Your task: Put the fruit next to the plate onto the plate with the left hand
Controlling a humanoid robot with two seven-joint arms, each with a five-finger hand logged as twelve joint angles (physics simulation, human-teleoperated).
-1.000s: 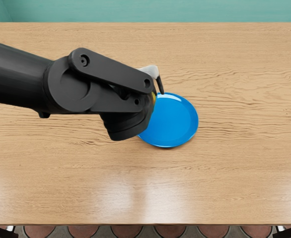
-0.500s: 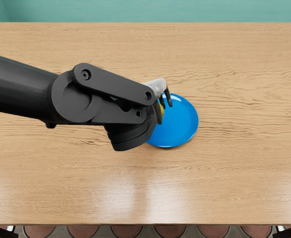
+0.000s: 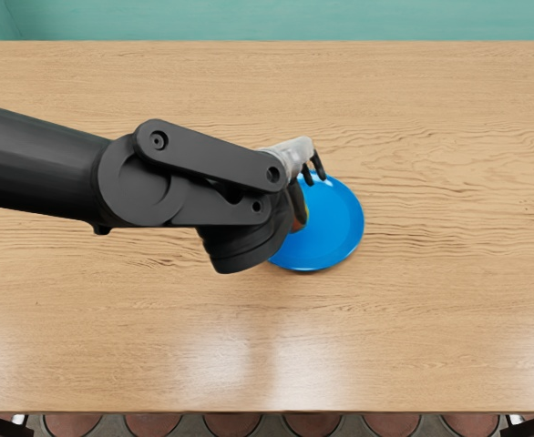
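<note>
A small yellow-orange fruit (image 3: 302, 216) (mostly hidden) is lying on the round blue plate, the left hand's fingers opened off it.

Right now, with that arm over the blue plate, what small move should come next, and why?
Probably draw the opened hand up and away, leaving the fruit on the plate. The left hand hangs over the left edge of the blue plate, and a sliver of the fruit shows beneath it, apparently released.
</note>
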